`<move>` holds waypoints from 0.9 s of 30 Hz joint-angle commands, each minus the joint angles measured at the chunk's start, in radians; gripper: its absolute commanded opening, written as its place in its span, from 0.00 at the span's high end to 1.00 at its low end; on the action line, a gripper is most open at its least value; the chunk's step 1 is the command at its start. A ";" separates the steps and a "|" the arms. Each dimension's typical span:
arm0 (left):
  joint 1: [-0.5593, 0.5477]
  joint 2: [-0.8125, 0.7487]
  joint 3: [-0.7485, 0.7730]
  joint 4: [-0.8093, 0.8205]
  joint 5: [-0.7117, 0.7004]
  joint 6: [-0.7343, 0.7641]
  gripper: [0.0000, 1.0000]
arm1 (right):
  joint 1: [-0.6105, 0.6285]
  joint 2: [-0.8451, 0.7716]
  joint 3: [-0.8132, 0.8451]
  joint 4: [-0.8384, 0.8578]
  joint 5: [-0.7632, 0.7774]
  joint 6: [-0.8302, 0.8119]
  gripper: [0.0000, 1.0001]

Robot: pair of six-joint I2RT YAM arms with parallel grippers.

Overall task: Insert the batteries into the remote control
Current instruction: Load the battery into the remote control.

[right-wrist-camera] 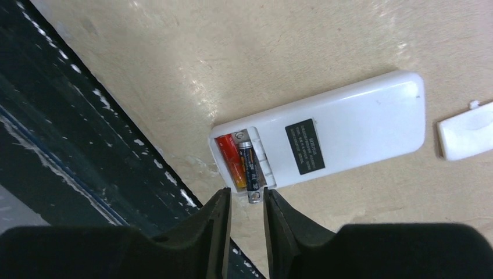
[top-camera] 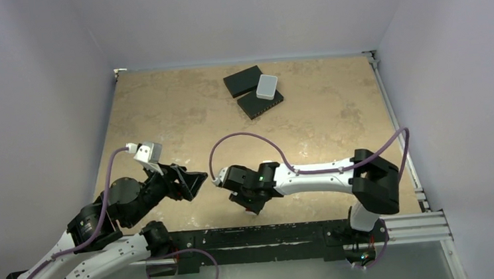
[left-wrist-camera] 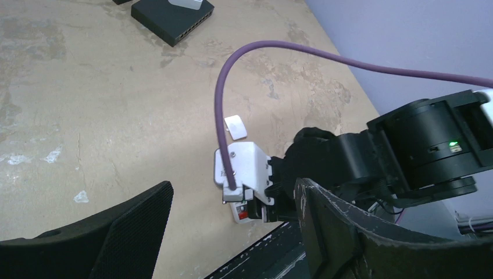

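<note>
The right claw (right-wrist-camera: 247, 200) is only narrowly open and holds nothing. The near end of the dark battery (right-wrist-camera: 250, 165) sits in the gap between its tips, unpinched. The remote control (right-wrist-camera: 349, 125) lies back-up on the desk (right-wrist-camera: 261, 52) just ahead of those tips, its length running off to the claw's right. The red-orange battery (right-wrist-camera: 229, 156) lies bedded beside the dark one, whose axis points back at the claw. The left claw (top-camera: 193, 182), wide open and empty, is farther off, so the push looks like the right one's job.
</note>
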 commanded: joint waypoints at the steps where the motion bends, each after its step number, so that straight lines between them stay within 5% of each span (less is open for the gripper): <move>1: 0.004 0.011 -0.004 0.013 -0.008 0.012 0.23 | 0.000 -0.113 -0.012 0.019 0.054 0.107 0.64; 13: 0.004 0.101 -0.038 0.031 0.033 -0.087 0.27 | -0.001 -0.303 -0.154 0.062 0.204 0.397 0.59; 27: 0.004 0.275 -0.291 0.301 0.207 -0.275 0.28 | -0.041 -0.494 -0.363 0.218 0.176 0.647 0.63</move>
